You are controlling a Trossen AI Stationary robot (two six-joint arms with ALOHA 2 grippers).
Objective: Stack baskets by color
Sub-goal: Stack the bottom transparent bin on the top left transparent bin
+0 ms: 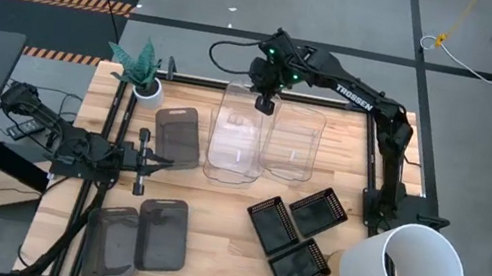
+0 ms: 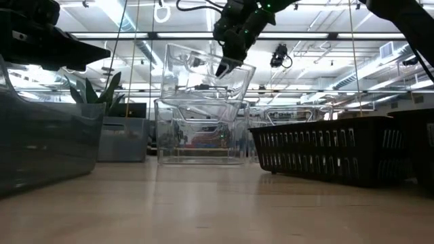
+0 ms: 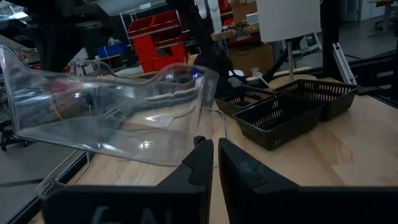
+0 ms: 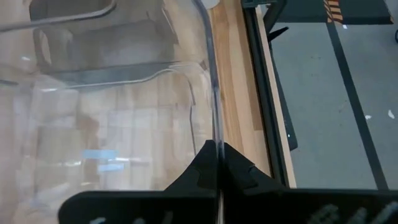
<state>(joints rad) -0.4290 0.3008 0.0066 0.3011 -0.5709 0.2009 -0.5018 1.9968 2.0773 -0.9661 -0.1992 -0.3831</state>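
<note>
A: Count the baskets, left to right.

B: Three grey baskets [image 1: 177, 135]: one near the worktop's left-centre, two side by side at the front-left corner. Three clear baskets [image 1: 291, 143] at the rear-centre edge. Three black baskets [image 1: 272, 223] toward the front-right, close together.

A: Other items?

B: One plant pot [image 1: 147, 90] at the rear-left corner. One white-shaded lamp standing upright at the front-right corner.

A: Contents?

B: No loose item shows in any basket. The left clear basket [image 2: 203, 74] is tilted and raised, its lower end resting in or on another clear basket; which cannot be told.

A: Arm poses?

B: The left gripper [image 1: 141, 160] hovers at the left edge, fingers nearly together with a narrow gap, holding nothing. The right arm reaches from the right edge across to the rear centre; the right gripper [image 1: 265, 103] points down, fingers [image 4: 236, 168] pinched on the raised clear basket's rim.
</note>
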